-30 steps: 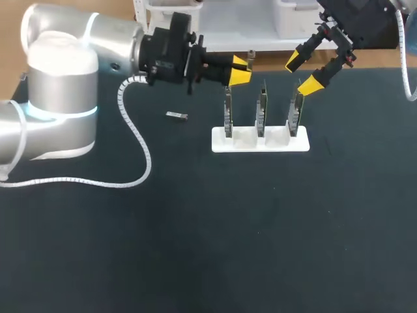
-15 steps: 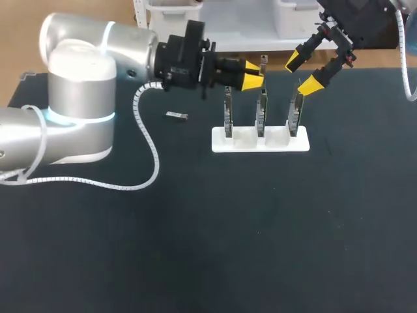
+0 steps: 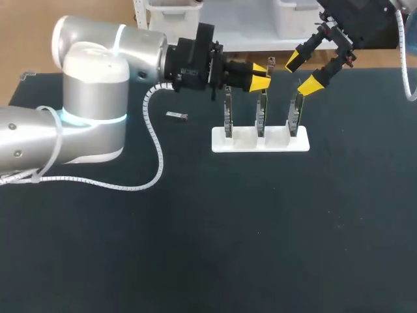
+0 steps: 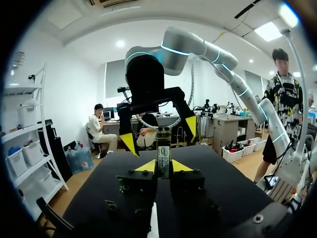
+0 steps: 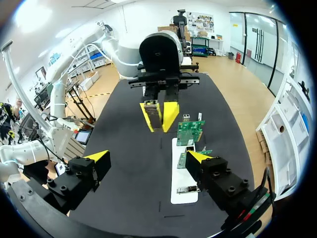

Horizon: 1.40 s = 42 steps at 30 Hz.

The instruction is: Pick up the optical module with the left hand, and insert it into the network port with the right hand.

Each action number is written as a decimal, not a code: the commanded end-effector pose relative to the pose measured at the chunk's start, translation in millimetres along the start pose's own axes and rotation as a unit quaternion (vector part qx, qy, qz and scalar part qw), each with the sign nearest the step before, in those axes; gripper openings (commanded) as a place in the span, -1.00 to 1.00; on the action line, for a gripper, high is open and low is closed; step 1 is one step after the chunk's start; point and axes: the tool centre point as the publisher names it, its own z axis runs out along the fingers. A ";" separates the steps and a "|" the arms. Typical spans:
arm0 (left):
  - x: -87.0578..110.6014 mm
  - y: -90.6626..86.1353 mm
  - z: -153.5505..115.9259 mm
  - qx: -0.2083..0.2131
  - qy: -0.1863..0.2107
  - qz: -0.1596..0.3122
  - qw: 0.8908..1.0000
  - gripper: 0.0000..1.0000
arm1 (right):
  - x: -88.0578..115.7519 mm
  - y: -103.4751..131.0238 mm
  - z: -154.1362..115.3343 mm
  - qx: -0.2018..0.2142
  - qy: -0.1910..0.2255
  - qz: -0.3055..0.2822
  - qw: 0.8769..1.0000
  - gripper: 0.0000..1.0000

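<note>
Left gripper point(image 3: 259, 75) narrowed onto optical module point(image 4: 163, 159): both yellow tips pinch it from two sides, its end poking out past them. Right gripper point(image 3: 301, 73) spread wide, holding nothing, facing the left one. White rack point(image 3: 260, 139) of green boards sits low between the two grippers.

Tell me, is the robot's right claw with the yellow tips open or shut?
Open. The right gripper, black with yellow tips, has its fingers spread wide apart with nothing between them.
</note>
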 end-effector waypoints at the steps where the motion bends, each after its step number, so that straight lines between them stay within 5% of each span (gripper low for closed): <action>1: 2.2 9.2 4.3 0.003 -0.001 -0.001 1.000 -1.00 | 0.1 -0.9 0.1 -0.001 0.000 0.000 1.000 1.00; 42: 16.8 22.4 13.9 0.005 0.003 -0.023 1.000 -1.00 | 0.1 -0.9 0.1 -0.001 0.000 0.000 1.000 1.00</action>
